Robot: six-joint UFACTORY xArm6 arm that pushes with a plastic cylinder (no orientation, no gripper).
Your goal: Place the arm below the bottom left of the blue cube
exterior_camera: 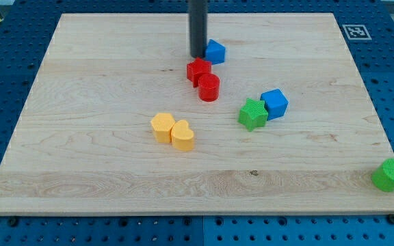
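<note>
My tip (198, 55) is resting on the wooden board (81, 137) near the view's top, at the lower end of the dark rod (198, 24) that is coming straight down from the top edge. There are no fingers to report as wide, narrow or holding anything; the rod is simply ending in a blunt tip, and it is gripping nothing.

Taking the blue cube (274, 103) as the landmark, it is sitting right of the board's centre, and my tip is standing well apart from it, up and to the view's left. The green star-shaped block (252, 113) is touching the cube on its lower left side. A second, smaller blue block (215, 51) is lying well up and to the left of the cube, just beside my tip on the tip's right; its shape is hard to make out, though it is possibly a pentagon or small cube. The red block (198, 70) is sitting up-left of the cube, directly under my tip, and the red cylinder (209, 87) is pressing against it, a little closer to the cube. The two yellow blocks (163, 126) (182, 134) are lying together well to the cube's lower left. The green cylinder (390, 174) is standing far to the cube's lower right, at the board's corner edge.
</note>
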